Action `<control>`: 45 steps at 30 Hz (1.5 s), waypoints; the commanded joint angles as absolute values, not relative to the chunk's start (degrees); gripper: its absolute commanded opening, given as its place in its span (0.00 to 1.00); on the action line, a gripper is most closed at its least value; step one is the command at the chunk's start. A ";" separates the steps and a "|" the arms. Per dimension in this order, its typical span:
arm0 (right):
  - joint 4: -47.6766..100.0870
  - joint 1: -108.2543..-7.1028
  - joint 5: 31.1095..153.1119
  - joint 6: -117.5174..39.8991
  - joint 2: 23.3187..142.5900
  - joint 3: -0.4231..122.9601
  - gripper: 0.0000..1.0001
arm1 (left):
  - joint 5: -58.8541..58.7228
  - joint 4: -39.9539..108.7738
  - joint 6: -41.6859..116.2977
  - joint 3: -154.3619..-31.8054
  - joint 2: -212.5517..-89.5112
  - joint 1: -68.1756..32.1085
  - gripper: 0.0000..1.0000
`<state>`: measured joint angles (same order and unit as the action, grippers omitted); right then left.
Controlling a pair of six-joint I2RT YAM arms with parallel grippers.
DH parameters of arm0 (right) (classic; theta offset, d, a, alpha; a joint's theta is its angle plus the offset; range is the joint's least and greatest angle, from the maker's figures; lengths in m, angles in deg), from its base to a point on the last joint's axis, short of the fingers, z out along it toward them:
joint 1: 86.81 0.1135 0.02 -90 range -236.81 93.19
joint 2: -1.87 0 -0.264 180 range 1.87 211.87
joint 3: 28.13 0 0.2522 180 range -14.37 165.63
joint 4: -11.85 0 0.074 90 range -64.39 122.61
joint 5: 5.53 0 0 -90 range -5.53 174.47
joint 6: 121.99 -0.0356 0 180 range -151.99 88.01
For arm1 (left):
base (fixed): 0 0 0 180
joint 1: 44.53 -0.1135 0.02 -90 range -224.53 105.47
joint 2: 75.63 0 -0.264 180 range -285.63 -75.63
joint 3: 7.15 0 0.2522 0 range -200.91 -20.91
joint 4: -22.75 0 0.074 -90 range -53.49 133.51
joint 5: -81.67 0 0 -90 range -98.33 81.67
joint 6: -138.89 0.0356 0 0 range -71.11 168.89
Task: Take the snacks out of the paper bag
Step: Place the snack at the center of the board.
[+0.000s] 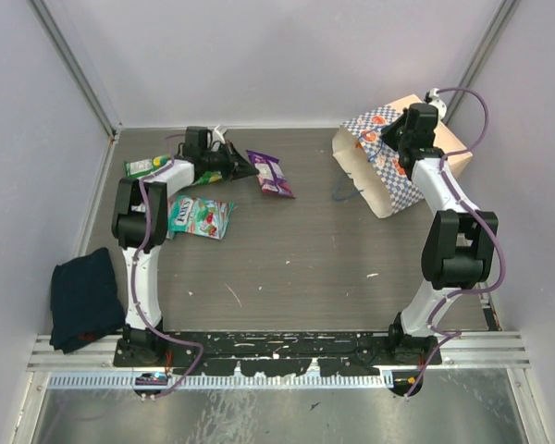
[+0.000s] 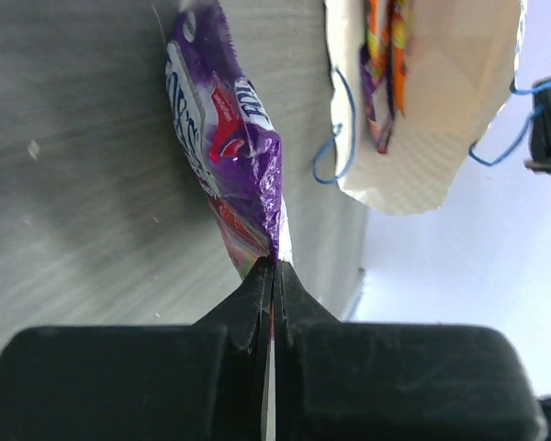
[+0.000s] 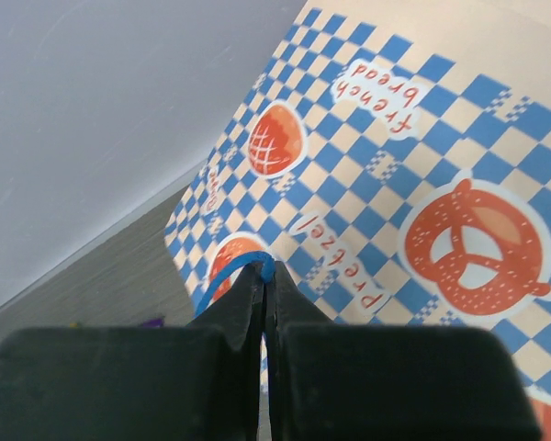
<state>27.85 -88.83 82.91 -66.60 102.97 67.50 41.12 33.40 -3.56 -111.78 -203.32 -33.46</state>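
Tipped on its side in the worktop's (image 1: 296,268) far right corner, mouth facing left for reach: paper bag (image 1: 388,176). Pinched tight on its blue handle cord (image 3: 231,267), likely steadying it: right pincer (image 3: 264,268). Clamped on purple snack (image 2: 230,138) by its edge, near the far edge: left pincer (image 2: 274,268). Inside the bag, seemingly an orange snack (image 2: 386,64).

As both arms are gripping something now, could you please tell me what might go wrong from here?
The left hand pinches the purple packet only by its end seam, so it could slip free. The right hand grips just the thin blue cord handle of the paper bag; a pull may tear it or swing the bag. An orange packet inside the bag could be missed.
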 commanded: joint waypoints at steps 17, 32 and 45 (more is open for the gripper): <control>29.48 -83.46 90.67 -63.19 95.32 67.27 0.00 | 23.03 83.09 23.61 -154.46 -221.48 -37.61 0.00; 34.61 -74.10 85.73 -63.10 93.72 69.86 0.01 | 11.62 90.87 30.05 -164.84 -223.33 -38.82 0.48; 38.04 -69.00 82.59 -62.16 94.57 74.84 0.00 | 6.74 82.82 29.20 -152.97 -206.31 -37.54 0.98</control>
<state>38.56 -70.25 83.41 -62.52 96.61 71.22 9.65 87.28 28.79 -154.41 -216.15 -38.12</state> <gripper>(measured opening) 0.046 0.976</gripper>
